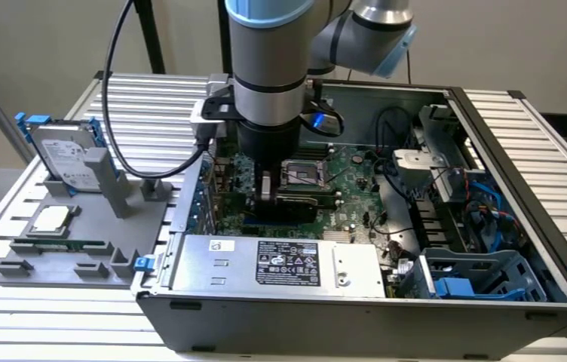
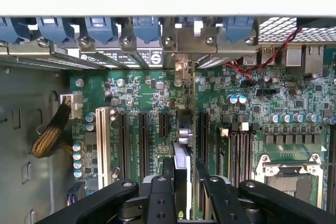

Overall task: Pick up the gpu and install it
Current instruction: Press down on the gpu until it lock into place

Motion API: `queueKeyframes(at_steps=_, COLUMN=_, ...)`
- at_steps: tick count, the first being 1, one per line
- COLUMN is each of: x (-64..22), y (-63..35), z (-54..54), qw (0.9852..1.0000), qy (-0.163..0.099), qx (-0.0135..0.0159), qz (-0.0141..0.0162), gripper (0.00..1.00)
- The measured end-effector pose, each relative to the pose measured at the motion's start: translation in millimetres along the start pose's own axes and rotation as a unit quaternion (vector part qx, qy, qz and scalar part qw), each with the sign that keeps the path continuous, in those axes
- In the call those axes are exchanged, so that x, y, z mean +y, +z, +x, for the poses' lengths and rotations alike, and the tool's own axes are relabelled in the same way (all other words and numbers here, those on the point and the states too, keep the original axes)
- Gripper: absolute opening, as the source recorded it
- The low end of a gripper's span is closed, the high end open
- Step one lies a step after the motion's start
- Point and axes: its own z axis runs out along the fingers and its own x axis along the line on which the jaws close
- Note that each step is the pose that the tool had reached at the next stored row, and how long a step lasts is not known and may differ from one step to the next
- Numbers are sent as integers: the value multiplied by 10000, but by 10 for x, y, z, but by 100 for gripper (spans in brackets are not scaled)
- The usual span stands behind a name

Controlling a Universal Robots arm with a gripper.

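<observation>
The gpu (image 2: 185,145) stands on edge over the motherboard (image 2: 294,108) slots inside the open computer case (image 1: 525,151), its silver bracket at twelve o'clock from your gripper (image 2: 185,192), whose black fingers (image 2: 160,198) are closed narrowly on the card.

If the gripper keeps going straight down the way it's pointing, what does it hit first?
Probably the motherboard: the gripper holds the gpu edge-on above the expansion slots, so the card should reach one first, though depth is unclear.
</observation>
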Motion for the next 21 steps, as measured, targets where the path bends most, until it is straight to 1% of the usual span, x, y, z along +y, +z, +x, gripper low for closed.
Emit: queueKeyframes(at_steps=21, x=20, y=4, z=2, qw=10000, qy=0, qx=2, qz=1, gripper=0)
